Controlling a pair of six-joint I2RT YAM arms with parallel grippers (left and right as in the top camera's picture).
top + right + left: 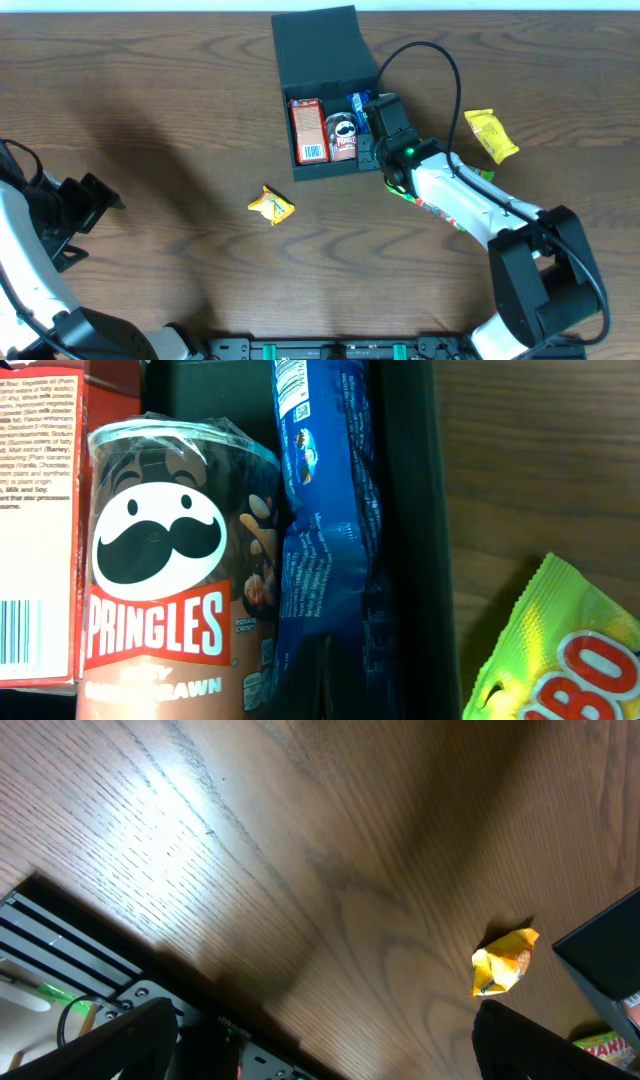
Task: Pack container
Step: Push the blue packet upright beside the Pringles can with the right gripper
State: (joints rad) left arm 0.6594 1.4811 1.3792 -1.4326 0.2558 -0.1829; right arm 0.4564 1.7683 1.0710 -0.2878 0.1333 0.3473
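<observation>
**Pack container: count and layout, one moment**

Count: one dark teal-black matte square cardboard container (pixel 320 45). Three items lie inside it, side by side:
- one red-and-white cardboard carton (pixel 307 130)
- one brown Pringles can (pixel 342 137), on its side
- one blue crinkled foil packet (pixel 357 106) against the right wall

Loose on the brown wood-grain table (pixel 150 110):
- one crumpled small yellow packet (pixel 271 206), near the container's near-left corner
- one flat yellow packet (pixel 491 133), well to the right
- one green sweets packet (pixel 560 650), partly hidden under the right arm

Container sits centre-far on the table. Right claw (pixel 370 125) hangs over its right edge, just above the blue packet. Its jaws are closed; cannot tell whether they pinch the packet. Left claw (pixel 322 1010) is well apart at the table's left side, fingers (pixel 130 1040) spread wide and holding nothing.

Orientation: the mouth faces up and the hinged flap is thrown back on the far side. Tray plus flap run near-to-far, slightly skewed, with the near end drifting to the robot's right. Carton, can and blue packet lie along that same line.
</observation>
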